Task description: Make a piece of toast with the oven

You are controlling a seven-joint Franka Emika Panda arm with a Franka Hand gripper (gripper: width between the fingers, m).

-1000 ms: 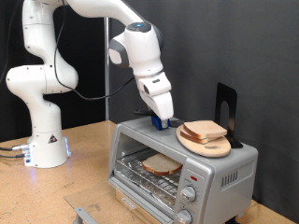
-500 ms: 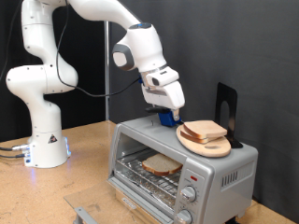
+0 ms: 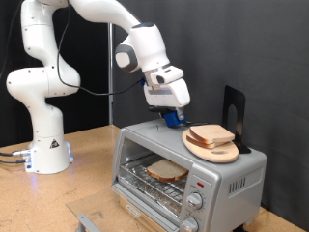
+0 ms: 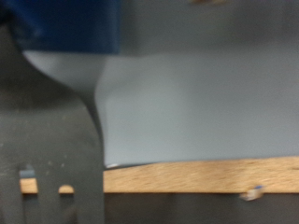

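Note:
The silver oven [image 3: 232, 174] stands on the wooden table at the exterior view's lower right. A piece of toast [image 3: 167, 171] with a brown crust lies inside it on the wire rack. My gripper [image 3: 172, 119], with blue fingers, hovers just above the back of the oven's top, to the left of a round wooden board [image 3: 214, 148]. Nothing shows between its fingers. The wrist view is blurred: a dark slotted spatula head and a blue part stand over the oven's grey top [image 4: 196, 103].
Two stacked bread slices lie on the wooden board on the oven's top. A black stand [image 3: 233, 108] rises behind it. The robot's white base [image 3: 43, 145] stands at the left on the table [image 3: 87, 184]. Two knobs [image 3: 193, 203] are on the oven's front.
My gripper has lifted a little off the oven's top and swung towards the exterior view's right, closer to the board, with the wrist turning.

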